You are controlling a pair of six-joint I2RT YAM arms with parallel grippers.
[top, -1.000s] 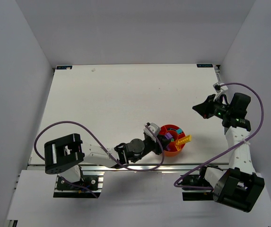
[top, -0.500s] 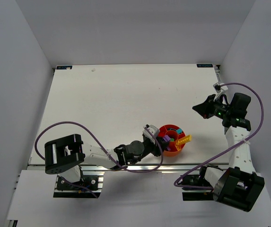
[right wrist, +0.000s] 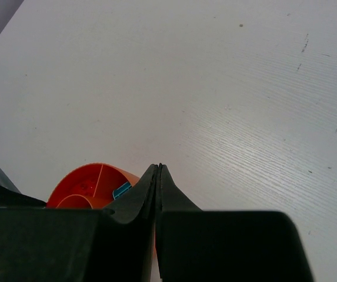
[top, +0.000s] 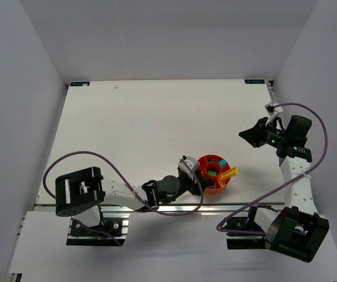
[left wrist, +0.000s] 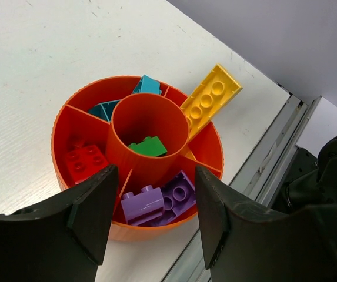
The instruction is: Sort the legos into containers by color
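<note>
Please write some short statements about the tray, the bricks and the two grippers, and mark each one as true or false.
1. The green brick lies in the central cup. True.
2. The yellow plate lies flat inside the tray. False: it leans over the rim and sticks out.
3. The right gripper is open. False: its jaws are shut on nothing.
4. The left gripper is open and empty. True.

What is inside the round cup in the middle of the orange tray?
One green lego lies on the floor of the middle cup. The cup's near wall covers part of that floor, so anything tucked there cannot be seen.
</note>
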